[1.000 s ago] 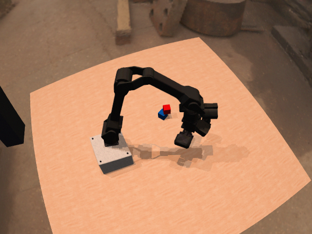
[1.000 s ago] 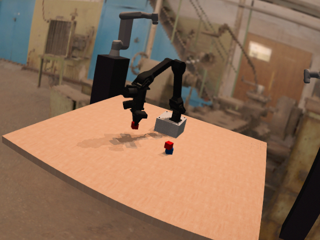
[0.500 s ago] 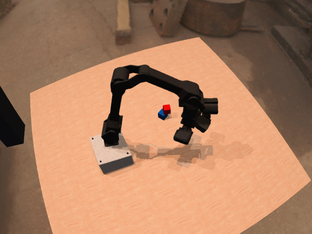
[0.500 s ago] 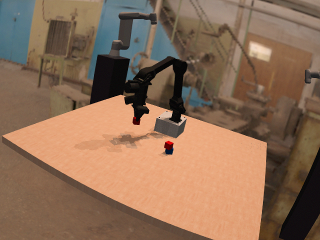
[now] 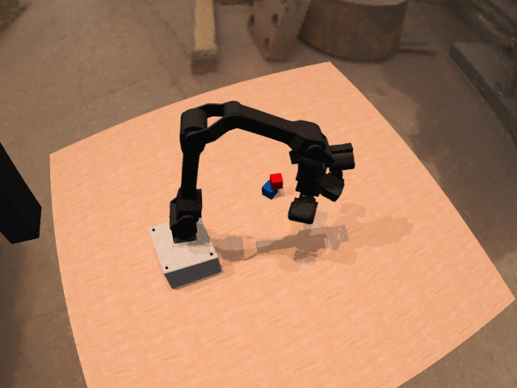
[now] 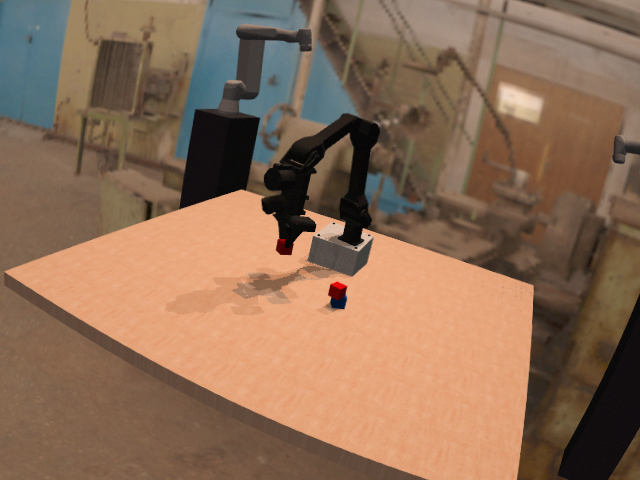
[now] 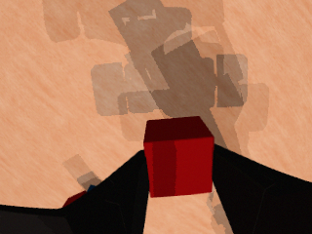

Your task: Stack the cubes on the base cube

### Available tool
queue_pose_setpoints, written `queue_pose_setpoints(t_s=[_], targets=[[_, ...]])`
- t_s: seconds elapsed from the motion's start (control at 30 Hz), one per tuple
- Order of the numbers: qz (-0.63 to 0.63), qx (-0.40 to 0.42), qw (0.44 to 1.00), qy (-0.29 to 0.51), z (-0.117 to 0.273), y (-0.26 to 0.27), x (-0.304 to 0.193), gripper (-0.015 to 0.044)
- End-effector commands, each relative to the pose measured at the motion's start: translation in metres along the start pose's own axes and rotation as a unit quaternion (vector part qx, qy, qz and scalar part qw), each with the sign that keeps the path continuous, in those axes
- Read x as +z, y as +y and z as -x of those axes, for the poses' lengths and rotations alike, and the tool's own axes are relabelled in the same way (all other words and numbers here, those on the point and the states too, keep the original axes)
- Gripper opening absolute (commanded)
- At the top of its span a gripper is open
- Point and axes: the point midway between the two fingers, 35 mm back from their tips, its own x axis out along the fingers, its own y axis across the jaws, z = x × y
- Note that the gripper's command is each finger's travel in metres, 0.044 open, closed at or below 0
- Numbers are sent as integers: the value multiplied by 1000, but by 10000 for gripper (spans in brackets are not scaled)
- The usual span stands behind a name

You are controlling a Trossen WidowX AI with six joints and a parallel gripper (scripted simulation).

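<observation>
The blue base cube (image 5: 268,190) (image 6: 339,301) stands on the table. One red cube (image 5: 276,181) (image 6: 337,290) rests on it, offset toward one top corner; a sliver of this red cube (image 7: 74,199) shows at the lower left of the wrist view, beside a tiny bit of blue. My gripper (image 7: 177,155) (image 6: 284,244) is shut on the other red cube (image 7: 181,168) (image 6: 283,248) and holds it above the table, off to one side of the base cube. In the top view the held cube and the fingertips are hidden behind the gripper's body.
The arm's grey mounting block (image 5: 187,250) (image 6: 338,253) stands on the table (image 5: 250,326) (image 6: 413,372). The arm arches from it over the table. Shadows of the arm and gripper fall below the held cube. Dark pedestals (image 6: 219,155) with grey arms stand beyond the table edges.
</observation>
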Motion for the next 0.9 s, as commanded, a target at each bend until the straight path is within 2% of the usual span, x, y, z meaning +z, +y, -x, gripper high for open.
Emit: queue_pose_setpoints(t_s=[0.0, 0.87], targets=[[14, -1, 1000, 2, -3, 6, -8, 105], [114, 1, 993, 11, -6, 63, -65, 105]])
